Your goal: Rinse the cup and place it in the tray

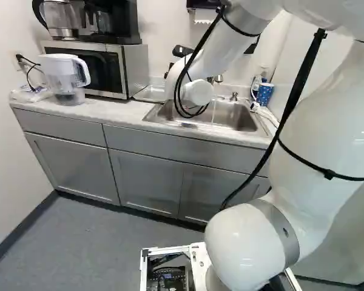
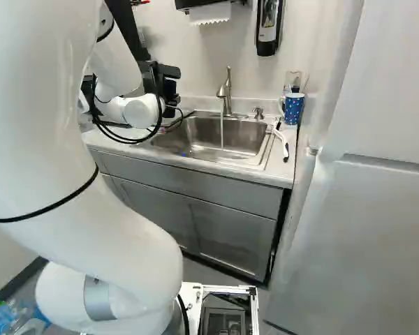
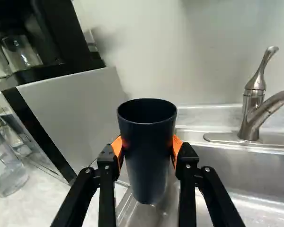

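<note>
Pinched upright between the orange pads (image 3: 117, 147) of my gripper (image 3: 146, 150), the dark cup (image 3: 148, 165) hangs mouth up at the microwave (image 3: 78, 111) side of the sink (image 2: 246, 143), short of the faucet (image 2: 224, 94), where water (image 2: 222, 132) runs. Rinsing looks to be the step in hand: best I carry it level, clear of the spout, slip its mouth beneath the stream, then tip it over the basin, gripping firmly against wet slippage.

The cup (image 3: 147, 151) looks smooth and faintly glossy, perhaps plastic or coated metal. From it, the faucet (image 3: 254, 113) at two o'clock is satiny metal, the sink (image 3: 246, 168) at three shiny metal, the microwave (image 3: 78, 113) at ten smooth and matt-sided.
</note>
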